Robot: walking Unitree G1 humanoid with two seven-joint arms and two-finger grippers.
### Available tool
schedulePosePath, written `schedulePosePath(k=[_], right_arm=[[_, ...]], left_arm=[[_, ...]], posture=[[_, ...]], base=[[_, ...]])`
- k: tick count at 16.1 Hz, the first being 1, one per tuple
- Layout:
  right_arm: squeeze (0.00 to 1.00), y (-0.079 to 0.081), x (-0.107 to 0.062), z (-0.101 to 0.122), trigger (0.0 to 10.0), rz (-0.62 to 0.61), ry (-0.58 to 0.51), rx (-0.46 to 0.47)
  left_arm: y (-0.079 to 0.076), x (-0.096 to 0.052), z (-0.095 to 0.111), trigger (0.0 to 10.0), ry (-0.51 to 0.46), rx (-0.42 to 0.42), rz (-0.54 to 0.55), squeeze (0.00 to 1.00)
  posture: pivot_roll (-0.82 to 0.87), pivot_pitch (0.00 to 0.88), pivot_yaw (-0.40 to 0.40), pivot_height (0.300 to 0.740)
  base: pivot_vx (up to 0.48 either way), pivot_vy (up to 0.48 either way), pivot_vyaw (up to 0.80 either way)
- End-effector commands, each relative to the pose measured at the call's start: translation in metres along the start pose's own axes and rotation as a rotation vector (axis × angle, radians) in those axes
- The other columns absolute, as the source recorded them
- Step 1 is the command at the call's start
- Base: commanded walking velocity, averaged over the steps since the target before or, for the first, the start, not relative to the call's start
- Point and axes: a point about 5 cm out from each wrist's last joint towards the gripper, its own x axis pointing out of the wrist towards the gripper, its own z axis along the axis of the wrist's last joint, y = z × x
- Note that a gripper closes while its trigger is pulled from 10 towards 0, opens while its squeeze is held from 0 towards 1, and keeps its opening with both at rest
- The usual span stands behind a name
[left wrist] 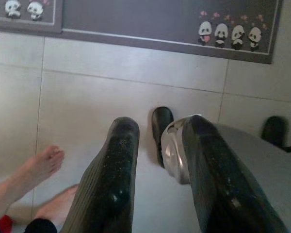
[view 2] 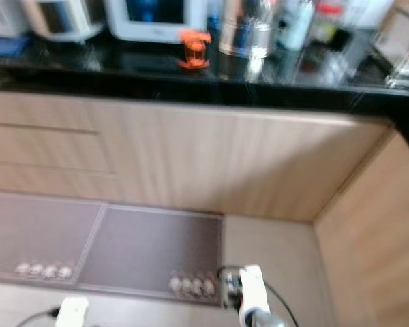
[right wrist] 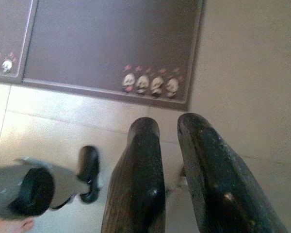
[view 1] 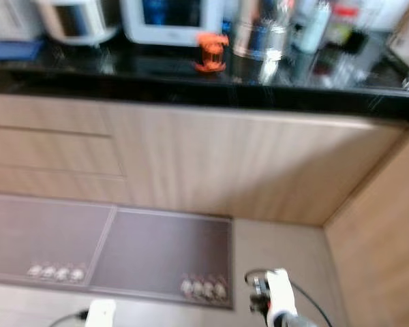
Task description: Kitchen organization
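The view is blurred. A black countertop [view 1: 157,75] runs across the top, carrying a small orange object [view 1: 211,52], a white appliance [view 1: 172,20], a rounded white cooker [view 1: 75,20], a shiny metal container [view 1: 259,30] and several bottles [view 1: 313,24]. Both arms hang low: the left arm [view 1: 101,315] and right arm [view 1: 276,300] show at the bottom edge. My left gripper [left wrist: 160,131] points at the tiled floor, fingers apart and holding nothing. My right gripper [right wrist: 169,124] also points at the floor, fingers close together and holding nothing.
Wooden drawers and cabinet fronts [view 1: 191,157] stand below the counter, and a wooden side panel [view 1: 382,238] closes the right. Two grey panda mats [view 1: 163,252] lie on the floor. A person's bare feet [left wrist: 36,170] are beside my left gripper.
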Motion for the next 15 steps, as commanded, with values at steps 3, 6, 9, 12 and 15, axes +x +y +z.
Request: schedulePosePath(k=[3,6,9,12,15], right_arm=[[0.0,-0.0068,-0.003,-0.0065,10.0,-0.021,0.016,0.008],[0.0,-0.007,-0.0031,-0.0066,10.0,-0.021,0.02,0.002],[0.0,-0.0072,-0.0032,-0.0068,10.0,-0.02,0.021,0.0],[0.0,-0.0071,-0.0032,-0.0071,10.0,-0.02,0.022,-0.001],[0.0,-0.0073,-0.0033,-0.0079,10.0,-0.02,0.031,-0.004]], left_arm=[[-0.0062,0.0001,-0.0048,10.0,0.022,-0.004,-0.015,0.0],[-0.0074,0.0005,-0.0049,10.0,0.029,0.008,-0.007,0.0],[-0.0089,0.0005,-0.0056,10.0,0.031,0.003,-0.014,0.0],[-0.0093,0.0004,-0.0062,10.0,0.033,0.005,-0.017,0.0],[-0.0099,0.0005,-0.0064,10.0,0.034,0.005,-0.019,0.0]], posture=[[0.02,0.043,-0.031,0.74],[0.02,0.031,-0.032,0.74],[0.02,0.026,-0.033,0.74],[0.02,0.02,-0.032,0.74],[0.02,0.013,-0.032,0.74]], base=[[0.0,-0.336,0.0],[0.0,-0.111,0.0],[0.0,0.0,0.0],[0.0,0.0,0.0],[0.0,0.0,-0.17]])
